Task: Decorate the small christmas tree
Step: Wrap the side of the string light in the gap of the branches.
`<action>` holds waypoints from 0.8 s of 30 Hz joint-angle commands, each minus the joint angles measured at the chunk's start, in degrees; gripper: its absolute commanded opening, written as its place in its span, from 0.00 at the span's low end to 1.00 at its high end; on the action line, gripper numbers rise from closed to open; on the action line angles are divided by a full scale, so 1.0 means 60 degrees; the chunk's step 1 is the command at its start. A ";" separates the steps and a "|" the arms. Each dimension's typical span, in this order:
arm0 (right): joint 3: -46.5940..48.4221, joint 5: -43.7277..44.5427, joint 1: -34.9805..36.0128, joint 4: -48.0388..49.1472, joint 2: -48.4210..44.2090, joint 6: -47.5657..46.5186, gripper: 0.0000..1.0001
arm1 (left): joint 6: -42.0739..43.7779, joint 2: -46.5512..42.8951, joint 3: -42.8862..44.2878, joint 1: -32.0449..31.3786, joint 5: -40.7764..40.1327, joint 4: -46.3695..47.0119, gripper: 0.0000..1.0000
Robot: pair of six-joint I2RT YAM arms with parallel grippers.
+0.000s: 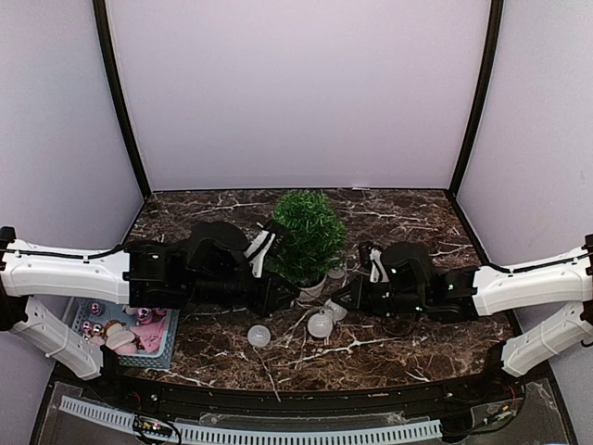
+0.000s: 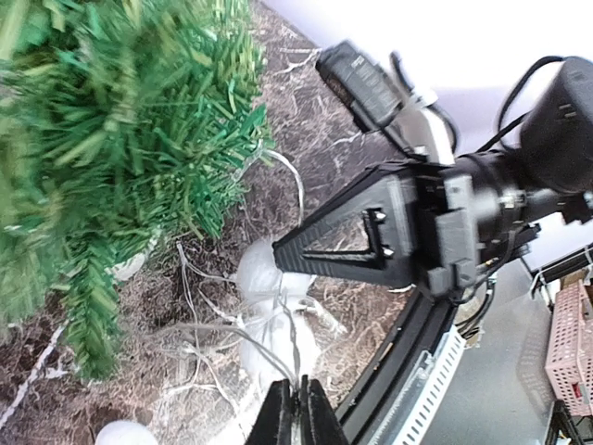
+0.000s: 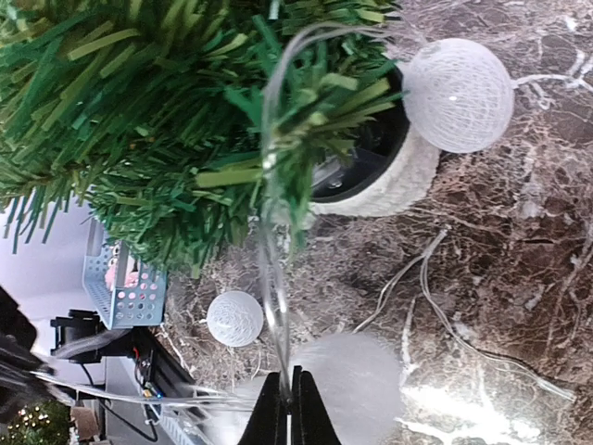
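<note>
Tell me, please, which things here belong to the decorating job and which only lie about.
Job: small christmas tree; light string; blue basket of pink baubles, probably.
Lying about: pink crate; slotted white strip.

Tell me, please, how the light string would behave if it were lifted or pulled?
Probably floppy: its thin clear wire curves loosely over a branch of the small christmas tree. Its white balls look light and round, so they would likely dangle, or roll on the table.
</note>
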 commanded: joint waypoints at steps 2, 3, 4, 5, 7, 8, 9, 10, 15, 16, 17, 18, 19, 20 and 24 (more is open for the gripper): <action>-0.0063 0.0779 -0.0037 -0.0567 -0.0160 0.0171 0.00 | -0.0210 -0.1526 -0.0620 -0.0032 -0.0085 -0.0409 0.00; -0.0071 0.0837 -0.0030 -0.0625 -0.0171 0.0201 0.00 | -0.0212 -0.1717 -0.0762 -0.0032 -0.0090 -0.0486 0.00; -0.0079 0.0892 -0.0042 -0.0670 -0.0187 0.0227 0.00 | -0.0208 -0.2119 -0.0830 -0.0032 -0.0120 -0.0727 0.00; -0.0073 0.0945 -0.0043 -0.0707 -0.0200 0.0243 0.00 | -0.0234 -0.2321 -0.0906 -0.0021 -0.0174 -0.0879 0.00; -0.0073 0.1028 -0.0048 -0.0777 -0.0216 0.0271 0.00 | -0.0324 -0.2912 -0.0968 0.0008 -0.0473 -0.1507 0.00; -0.0072 0.1064 -0.0053 -0.0810 -0.0209 0.0279 0.00 | -0.0352 -0.3319 -0.1007 0.0025 -0.0534 -0.1890 0.00; -0.0061 0.1089 -0.0045 -0.0836 -0.0205 0.0288 0.00 | -0.0409 -0.3528 -0.1025 0.0055 -0.0575 -0.2039 0.00; -0.0058 0.1097 -0.0049 -0.0842 -0.0195 0.0289 0.00 | -0.0423 -0.3923 -0.1076 0.0078 -0.0548 -0.2210 0.00; 0.0048 0.1003 -0.0051 -0.0764 -0.0083 0.0241 0.00 | -0.0394 -0.4792 -0.0898 0.0235 -0.0237 -0.2767 0.00; 0.0070 0.0997 -0.0048 -0.0759 -0.0066 0.0237 0.00 | -0.0361 -0.4821 -0.0751 0.0262 -0.0283 -0.2925 0.00; 0.0087 0.0985 -0.0044 -0.0745 -0.0059 0.0229 0.00 | -0.0355 -0.4862 -0.0656 0.0269 -0.0494 -0.3391 0.00; 0.0102 0.0978 -0.0047 -0.0744 -0.0074 0.0215 0.00 | -0.0421 -0.4871 -0.0449 0.0303 -0.0690 -0.3676 0.00; 0.0104 0.0968 -0.0048 -0.0744 -0.0098 0.0190 0.00 | -0.0502 -0.4878 -0.0351 0.0319 -0.1171 -0.4403 0.00; 0.0104 0.0987 -0.0050 -0.0744 -0.0184 0.0148 0.00 | -0.0728 -0.4886 -0.0131 0.0367 -0.1483 -0.4826 0.00; 0.0114 0.1189 -0.0045 -0.0889 -0.0653 -0.0042 0.00 | -0.1762 -0.5147 0.0471 0.0566 -0.3367 -0.7360 0.00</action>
